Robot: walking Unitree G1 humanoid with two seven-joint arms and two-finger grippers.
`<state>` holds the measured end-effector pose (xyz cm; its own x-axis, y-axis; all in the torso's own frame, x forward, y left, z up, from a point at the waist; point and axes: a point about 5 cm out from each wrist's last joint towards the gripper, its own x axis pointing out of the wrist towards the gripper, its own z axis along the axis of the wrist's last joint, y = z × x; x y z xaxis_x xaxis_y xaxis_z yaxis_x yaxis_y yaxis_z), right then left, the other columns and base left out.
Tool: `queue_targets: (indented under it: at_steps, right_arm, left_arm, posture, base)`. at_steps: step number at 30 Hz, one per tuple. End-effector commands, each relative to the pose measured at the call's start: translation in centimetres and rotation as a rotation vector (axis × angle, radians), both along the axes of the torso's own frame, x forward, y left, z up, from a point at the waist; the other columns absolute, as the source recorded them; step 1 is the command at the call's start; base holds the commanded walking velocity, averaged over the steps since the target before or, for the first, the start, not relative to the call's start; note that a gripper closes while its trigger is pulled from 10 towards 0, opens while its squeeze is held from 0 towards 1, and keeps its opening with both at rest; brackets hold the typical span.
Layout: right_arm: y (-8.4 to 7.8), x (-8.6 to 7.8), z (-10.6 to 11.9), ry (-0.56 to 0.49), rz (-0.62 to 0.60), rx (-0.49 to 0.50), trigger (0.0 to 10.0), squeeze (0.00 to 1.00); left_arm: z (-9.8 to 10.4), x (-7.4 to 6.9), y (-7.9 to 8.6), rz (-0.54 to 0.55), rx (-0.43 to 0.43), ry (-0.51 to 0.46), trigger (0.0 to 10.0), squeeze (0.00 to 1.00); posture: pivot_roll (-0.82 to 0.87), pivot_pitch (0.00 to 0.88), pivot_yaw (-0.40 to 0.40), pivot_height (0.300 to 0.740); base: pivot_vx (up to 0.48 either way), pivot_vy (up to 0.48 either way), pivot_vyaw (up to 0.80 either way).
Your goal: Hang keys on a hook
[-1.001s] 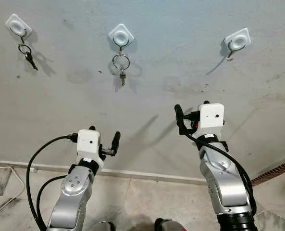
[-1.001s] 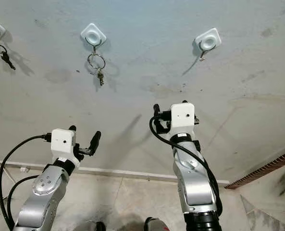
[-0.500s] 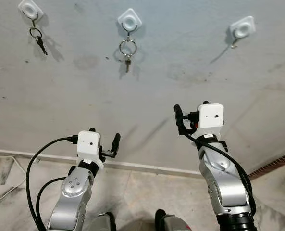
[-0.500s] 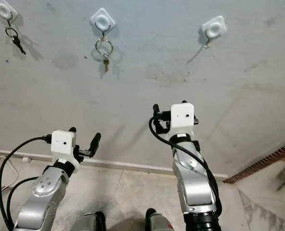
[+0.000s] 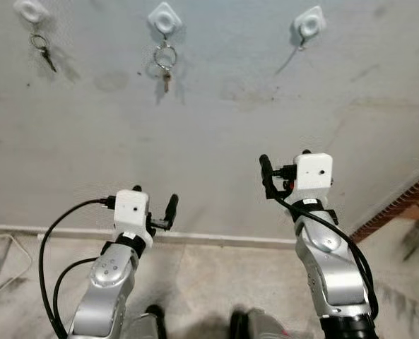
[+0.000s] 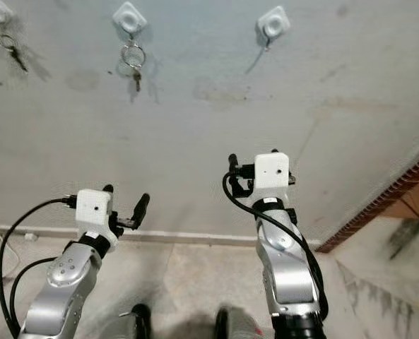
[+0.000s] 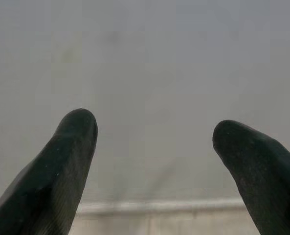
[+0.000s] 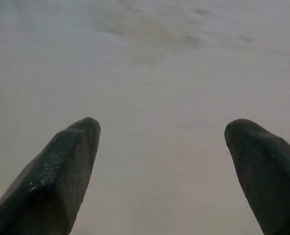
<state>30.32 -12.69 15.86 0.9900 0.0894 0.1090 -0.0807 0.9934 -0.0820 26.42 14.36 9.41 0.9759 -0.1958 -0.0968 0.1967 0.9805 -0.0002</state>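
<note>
Nearest, at the bottom of the head views, both arms are raised in front of the wall with nothing held: the left gripper (image 5: 155,206) sits lower left of centre, the right gripper (image 5: 283,171) right of centre and higher. Each wrist view shows its two fingertips (image 7: 76,128) spread wide on bare plaster, empty between them; same for the right fingertips (image 8: 78,139). Behind the arms, a pale skirting strip (image 5: 216,239) runs across where the floor meets the wall; a brick edge (image 5: 400,205) shows at right. Far, along the top of the frame: three white hooks. The left hook (image 5: 31,10) carries a small dark key (image 5: 45,56); the middle hook (image 5: 164,17) carries a ring with keys (image 5: 165,62); the right hook (image 5: 309,24) appears bare, though something small at its base is too fine to resolve. Change over the last second: the whole hook row has slid left and upward in frame while the arms keep the same pose, so the camera has turned or the robot has stepped; the keys themselves have not moved on the wall. Judgement: keys already hang, hands free, so the task looks complete and the robot is likely backing off. No brands, labels or legible writing anywhere.
</note>
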Motion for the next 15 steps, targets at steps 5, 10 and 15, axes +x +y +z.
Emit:
queue_targets:
  at_steps: [5,10,15]
  right_arm:
    - [-0.28,-0.15,-0.41,0.015,-0.005,0.003,10.0,0.0]
    - [-0.21,-0.18,-0.45,0.014,-0.007,0.005,10.0,0.0]
    - [-0.22,-0.18,-0.47,0.014,-0.009,0.006,10.0,0.0]
  left_arm:
    - [-0.07,-0.02,-0.24,-0.011,0.001,0.008,10.0,0.0]
    - [-0.04,0.04,-0.2,-0.009,0.003,0.008,10.0,0.0]
    - [-0.03,0.08,-0.22,-0.014,0.003,0.008,10.0,0.0]
  posture:
    - [-0.06,0.183,-0.002,0.74]
    - [-0.06,0.183,0.003,0.74]
    - [-0.06,0.185,0.004,0.74]
  base:
    - [-0.334,0.0,0.0]
    - [-0.331,0.0,0.0]
    - [-0.329,0.0,0.0]
